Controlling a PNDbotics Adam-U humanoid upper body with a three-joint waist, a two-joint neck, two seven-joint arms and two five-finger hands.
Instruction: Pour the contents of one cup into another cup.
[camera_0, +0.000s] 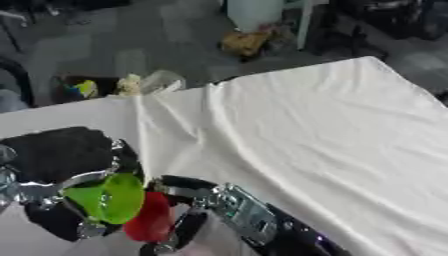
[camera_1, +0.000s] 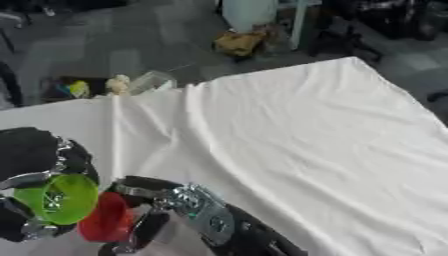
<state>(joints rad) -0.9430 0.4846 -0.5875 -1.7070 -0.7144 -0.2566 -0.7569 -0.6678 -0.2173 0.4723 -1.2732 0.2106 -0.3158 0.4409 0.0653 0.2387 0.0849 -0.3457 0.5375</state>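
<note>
A green cup (camera_0: 112, 198) is tipped on its side, its mouth turned right toward a red cup (camera_0: 150, 218). My left hand (camera_0: 54, 165) comes in from the left with its fingers curled round the green cup. My right hand (camera_0: 185, 200) reaches in from the lower right and is shut on the red cup, just right of and below the green one. The two cups touch or nearly touch at their rims. I cannot see what either cup contains.
A creased white cloth (camera_0: 315, 135) covers the table. Beyond its far edge, on the floor, lie a clear plastic container (camera_0: 162, 81), some yellow and green items (camera_0: 86, 89) and a yellowish bundle (camera_0: 245, 41).
</note>
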